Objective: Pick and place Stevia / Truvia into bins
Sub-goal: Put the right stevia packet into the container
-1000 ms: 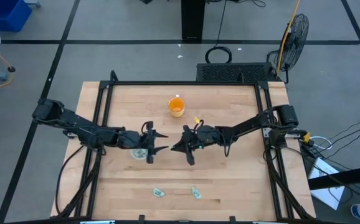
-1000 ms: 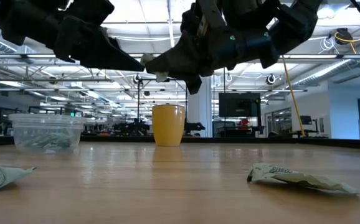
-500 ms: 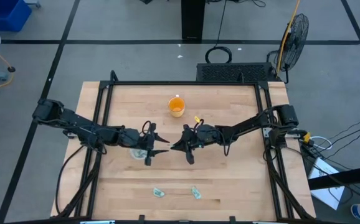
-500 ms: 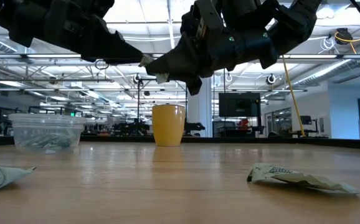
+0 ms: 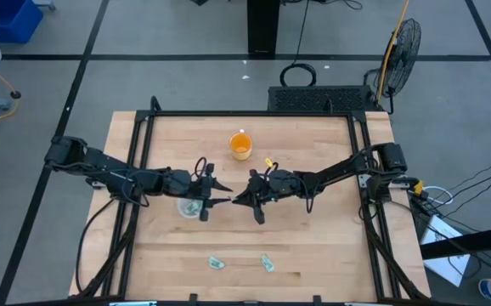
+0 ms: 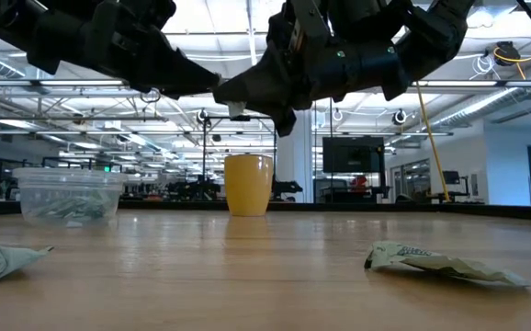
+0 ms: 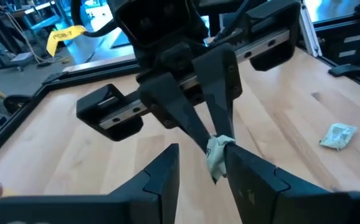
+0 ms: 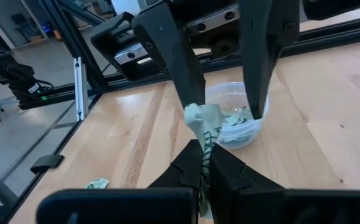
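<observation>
**Midair, two grippers meet at one packet**

The right gripper (image 8: pixel 205 163) pinches a Stevia packet (image 8: pixel 202 121) above the worktop (image 5: pixel 313 246). The left gripper (image 7: pixel 198 158) stands spread around the packet's other end. The clear cup (image 5: pixel 190 206) sits just beneath; two more packets (image 5: pixel 217 263) lie near the front edge.

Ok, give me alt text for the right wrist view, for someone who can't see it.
The right gripper pinches a crumpled green-and-white sweetener packet above the wooden table, while the left gripper faces it with its fingers spread on either side of the packet. Behind them sits a clear plastic cup holding more packets, and another packet lies on the table.
</observation>
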Robot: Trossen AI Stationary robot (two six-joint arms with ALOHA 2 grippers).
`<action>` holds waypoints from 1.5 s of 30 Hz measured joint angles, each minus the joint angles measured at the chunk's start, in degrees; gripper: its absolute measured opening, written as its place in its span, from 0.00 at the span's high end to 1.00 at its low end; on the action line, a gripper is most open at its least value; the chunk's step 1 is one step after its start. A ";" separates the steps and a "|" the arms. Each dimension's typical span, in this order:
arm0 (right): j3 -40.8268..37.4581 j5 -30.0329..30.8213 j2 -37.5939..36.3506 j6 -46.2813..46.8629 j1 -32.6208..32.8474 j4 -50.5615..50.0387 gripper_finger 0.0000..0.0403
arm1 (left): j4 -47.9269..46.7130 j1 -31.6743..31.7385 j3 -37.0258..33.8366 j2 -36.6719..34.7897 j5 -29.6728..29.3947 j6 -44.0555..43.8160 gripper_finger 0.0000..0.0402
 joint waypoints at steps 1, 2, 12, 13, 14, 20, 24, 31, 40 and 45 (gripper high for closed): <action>0.00 0.00 0.00 -0.20 0.00 0.14 0.99 | 0.05 0.00 0.00 0.00 0.34 0.00 0.67; 0.00 0.01 0.00 -0.29 0.01 0.34 0.99 | 0.08 0.08 0.00 0.00 0.99 -0.01 0.67; 0.00 0.13 0.00 -0.39 0.02 1.94 0.99 | 1.56 0.11 0.00 0.00 2.30 0.63 0.67; 0.00 0.15 0.00 -0.62 0.02 2.55 0.99 | 1.56 0.11 0.00 0.00 1.92 0.78 0.67; 0.00 0.19 0.00 -0.96 0.02 3.09 0.99 | 1.64 0.11 0.00 -0.02 1.67 0.79 0.67; -0.15 0.00 0.09 -2.44 -0.50 5.40 0.99 | 2.05 0.11 0.00 -0.15 1.34 0.85 0.67; -0.06 0.15 0.08 -2.35 -0.85 5.31 0.99 | 3.89 0.13 0.00 -0.09 0.82 1.20 0.68; -0.04 0.22 0.02 -2.61 -0.88 6.35 0.99 | 4.34 0.15 0.02 -0.09 1.00 2.12 0.89; -0.04 0.26 0.02 -4.40 -0.85 6.35 0.95 | 4.30 0.15 0.02 -0.09 0.85 2.06 0.93; -0.04 0.35 0.02 -5.01 -0.80 6.16 0.83 | 4.23 0.17 0.02 -0.04 0.80 1.68 0.97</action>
